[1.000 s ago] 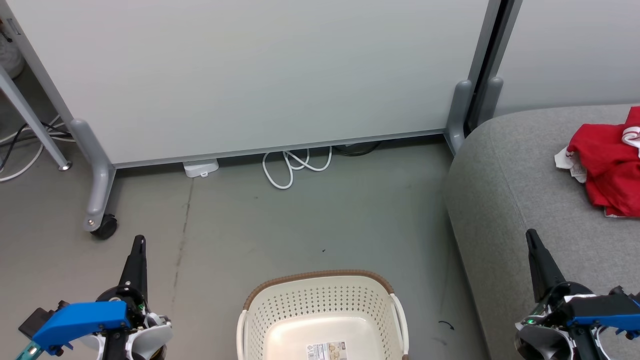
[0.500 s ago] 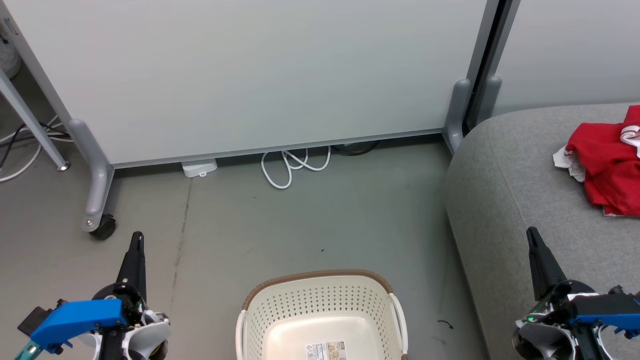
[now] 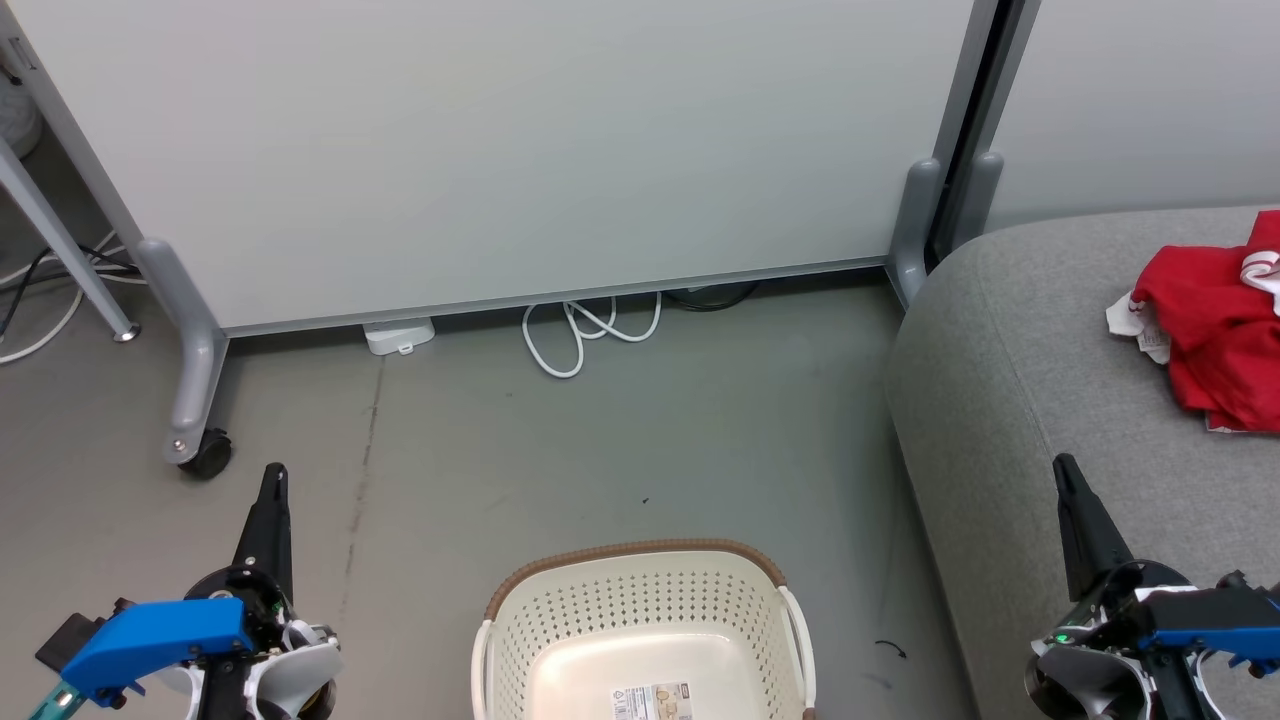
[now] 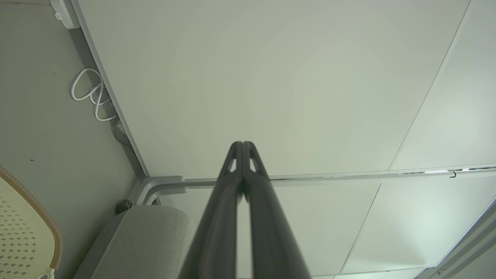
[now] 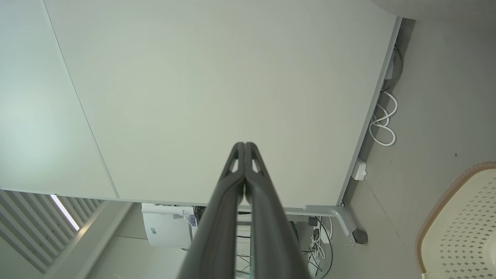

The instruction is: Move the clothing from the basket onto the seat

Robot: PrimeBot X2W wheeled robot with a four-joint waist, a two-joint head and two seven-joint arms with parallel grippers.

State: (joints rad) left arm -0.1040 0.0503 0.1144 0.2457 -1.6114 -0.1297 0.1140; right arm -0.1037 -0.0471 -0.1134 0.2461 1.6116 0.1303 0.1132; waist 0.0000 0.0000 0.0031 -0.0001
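Observation:
The red clothing [image 3: 1215, 335] with white trim lies bunched on the grey seat [image 3: 1010, 380] at the right edge of the head view. The cream basket [image 3: 640, 600] with a brown rim stands on the floor at bottom centre, and only a paper label shows on its bottom. My left gripper [image 3: 273, 475] is shut and held over the floor left of the basket. My right gripper [image 3: 1062, 468] is shut too, over the seat's front part, short of the clothing. Both wrist views show the fingers [image 4: 243, 162] pressed together with nothing between them [image 5: 245, 162].
A pale wheeled partition [image 3: 500, 150] stands behind the basket, with a castor foot [image 3: 205, 455] at the left and a post [image 3: 920, 225] beside the seat. A white cable [image 3: 590, 330] and a small white box [image 3: 400, 335] lie under it. Grey floor [image 3: 620, 440] lies between.
The left gripper's tip has crept a little up the picture over the floor. The whole head picture has shifted slightly. Clothing and basket have stayed put.

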